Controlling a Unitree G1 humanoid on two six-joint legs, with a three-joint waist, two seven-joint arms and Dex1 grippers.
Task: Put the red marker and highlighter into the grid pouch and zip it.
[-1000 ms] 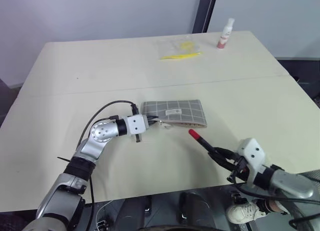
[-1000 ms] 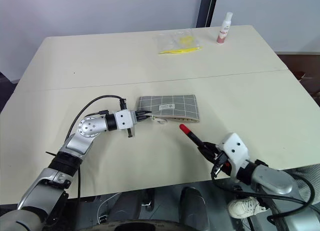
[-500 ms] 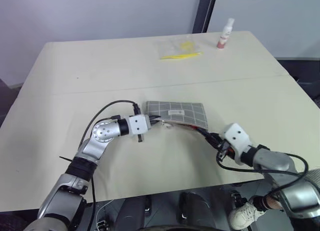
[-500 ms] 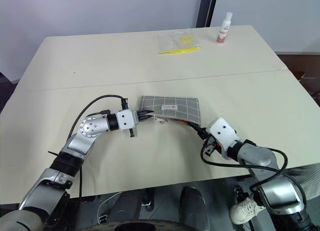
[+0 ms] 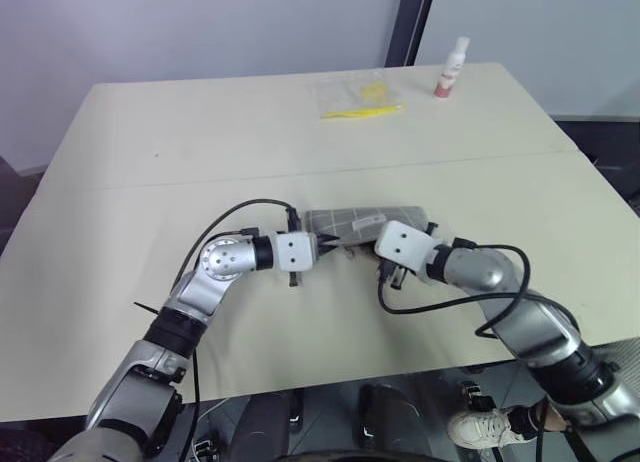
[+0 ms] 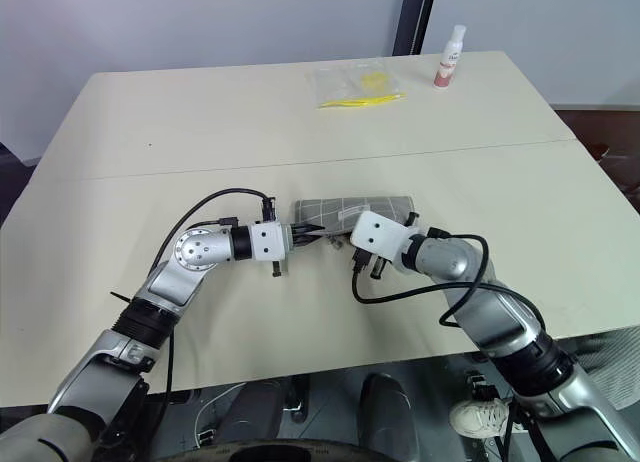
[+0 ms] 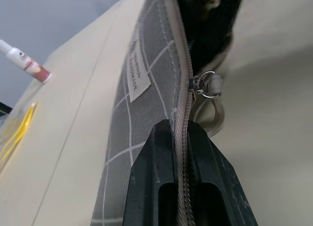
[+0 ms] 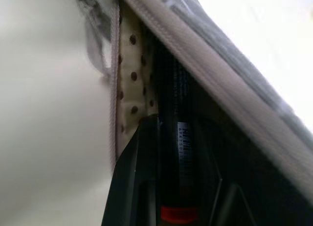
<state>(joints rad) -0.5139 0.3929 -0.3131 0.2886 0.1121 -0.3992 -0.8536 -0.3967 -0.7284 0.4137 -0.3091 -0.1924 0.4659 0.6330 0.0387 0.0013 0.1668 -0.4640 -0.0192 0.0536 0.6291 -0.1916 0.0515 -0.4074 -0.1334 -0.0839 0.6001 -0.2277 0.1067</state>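
Observation:
The grid pouch [image 5: 358, 221] lies at the table's middle with its near long edge lifted and its mouth gaping. My left gripper [image 7: 180, 125] is shut on the zipper edge at the pouch's left end, just short of the metal zipper pull [image 7: 208, 84]. My right gripper [image 8: 173, 133] is shut on the red marker [image 8: 173, 89]. The marker's black barrel runs into the pouch's open mouth beside the dotted lining [image 8: 132, 74]. From the head views the right gripper [image 6: 356, 246] sits against the pouch's near edge, facing the left gripper [image 6: 300, 234]. The highlighter is out of view.
A clear plastic bag [image 5: 362, 95] with yellow contents lies at the far middle of the cream table [image 5: 200, 152]. A small white bottle with a pink label [image 5: 452, 68] stands at the far right corner.
My right arm swung from the table's near right edge forward and left to the pouch, rolling its wrist, and the marker's red tip went into the mouth. The left gripper kept its hold.

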